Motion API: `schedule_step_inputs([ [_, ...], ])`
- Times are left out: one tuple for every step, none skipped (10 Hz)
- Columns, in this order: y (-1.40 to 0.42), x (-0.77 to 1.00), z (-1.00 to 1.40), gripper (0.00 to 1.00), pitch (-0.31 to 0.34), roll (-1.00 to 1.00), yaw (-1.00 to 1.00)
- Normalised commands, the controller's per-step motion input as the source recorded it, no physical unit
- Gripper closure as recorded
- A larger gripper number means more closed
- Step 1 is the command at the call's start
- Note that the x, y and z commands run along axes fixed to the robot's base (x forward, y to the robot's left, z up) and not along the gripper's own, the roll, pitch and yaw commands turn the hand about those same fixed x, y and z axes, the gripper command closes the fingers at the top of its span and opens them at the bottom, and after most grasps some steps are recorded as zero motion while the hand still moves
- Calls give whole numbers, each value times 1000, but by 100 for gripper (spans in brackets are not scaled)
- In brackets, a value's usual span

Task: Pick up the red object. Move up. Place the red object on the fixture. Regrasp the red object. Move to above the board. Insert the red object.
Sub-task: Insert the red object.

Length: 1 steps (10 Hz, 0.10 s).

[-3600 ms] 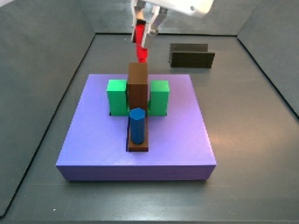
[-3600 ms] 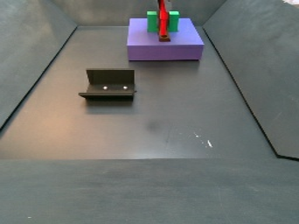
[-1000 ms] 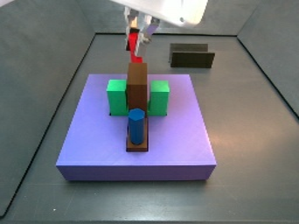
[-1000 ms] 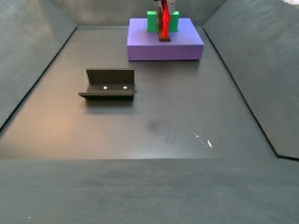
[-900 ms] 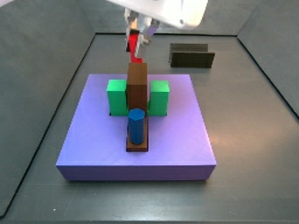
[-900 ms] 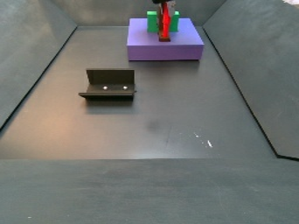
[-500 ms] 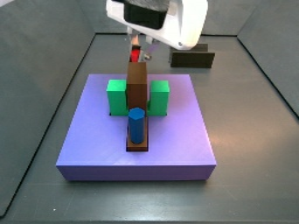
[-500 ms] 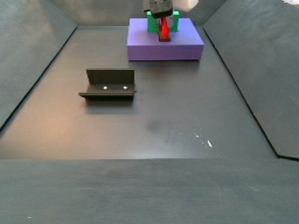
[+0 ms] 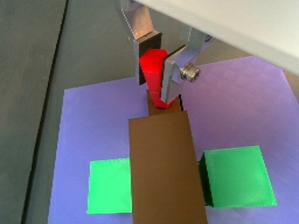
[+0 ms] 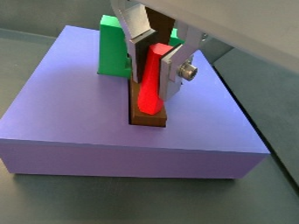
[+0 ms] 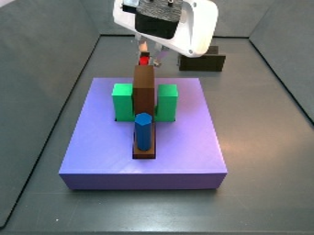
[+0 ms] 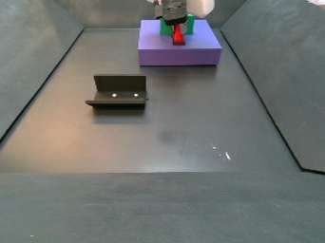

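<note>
The floor is a flat, dark grey matt sheet, with a few small pale glints on it in a side view. Plain grey walls rise at a slant from its edges on both sides, meeting it in thin straight seams. The back wall is equally bare and looks slightly paler.

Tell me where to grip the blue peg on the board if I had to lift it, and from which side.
Grip the blue peg near its top, coming straight down from above. It stands upright at one end of the brown bar, so only its upper part is free on the board. The gripper is at the bar's other end, shut on the red object.
</note>
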Motion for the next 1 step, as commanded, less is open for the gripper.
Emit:
schedule_step_inputs([
  [0,0,0,100,0,0,0],
])
